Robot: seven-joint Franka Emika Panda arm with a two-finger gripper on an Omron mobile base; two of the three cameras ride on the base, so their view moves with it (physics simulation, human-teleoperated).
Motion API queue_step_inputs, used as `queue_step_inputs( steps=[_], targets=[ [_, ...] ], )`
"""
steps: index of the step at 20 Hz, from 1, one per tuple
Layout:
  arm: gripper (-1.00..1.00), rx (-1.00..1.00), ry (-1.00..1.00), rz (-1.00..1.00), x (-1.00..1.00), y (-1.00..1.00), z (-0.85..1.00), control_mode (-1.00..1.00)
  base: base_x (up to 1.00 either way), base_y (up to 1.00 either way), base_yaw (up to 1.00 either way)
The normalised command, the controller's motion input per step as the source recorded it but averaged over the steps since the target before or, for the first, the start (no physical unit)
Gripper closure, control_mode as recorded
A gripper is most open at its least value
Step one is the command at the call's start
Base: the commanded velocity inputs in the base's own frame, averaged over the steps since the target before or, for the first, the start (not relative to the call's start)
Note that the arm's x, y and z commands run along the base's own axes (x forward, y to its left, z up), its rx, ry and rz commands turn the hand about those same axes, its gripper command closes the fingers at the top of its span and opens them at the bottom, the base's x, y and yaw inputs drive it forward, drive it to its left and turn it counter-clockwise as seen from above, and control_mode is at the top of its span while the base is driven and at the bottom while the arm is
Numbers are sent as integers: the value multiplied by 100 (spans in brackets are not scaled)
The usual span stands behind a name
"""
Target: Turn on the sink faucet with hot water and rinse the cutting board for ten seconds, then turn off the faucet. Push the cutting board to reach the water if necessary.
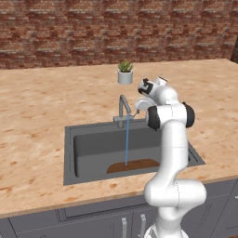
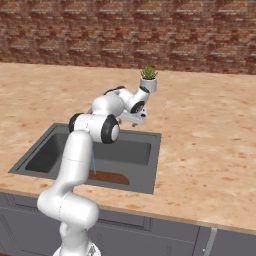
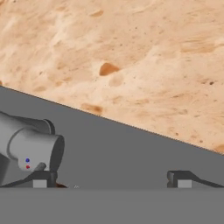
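Observation:
The sink faucet (image 1: 123,108) stands at the back rim of the sink (image 1: 69,153), and the water (image 1: 127,139) falls from its spout in a thin blue stream. The stream lands on the reddish-brown cutting board (image 1: 135,165), which lies flat on the basin floor near the front wall. My gripper (image 1: 136,111) hovers just right of the faucet's base, open with nothing between its fingers. In the hand view the faucet (image 3: 33,151) body, with its red and blue dots, is beside the left fingertip (image 3: 41,179). In the right base view the water (image 2: 93,165) and cutting board (image 2: 110,177) show beside my arm.
A small potted plant (image 1: 125,73) stands on the counter behind the faucet. Speckled tan counter (image 1: 37,107) surrounds the sink, with a brick wall (image 1: 93,28) at the back. Grey cabinet fronts (image 1: 93,223) run below the counter's front edge.

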Motion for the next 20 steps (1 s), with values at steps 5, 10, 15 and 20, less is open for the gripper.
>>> queue_step_inputs(
  steps=[5,10,15,20],
  targets=[
    [-100,0,0,0,0,0,-17,-100,0,0,0],
    [-100,0,0,0,0,0,-6,-100,0,0,0],
    [-100,0,0,0,0,0,0,-100,0,0,0],
    [-100,0,0,0,0,1,0,-100,0,0,0]
  ],
)
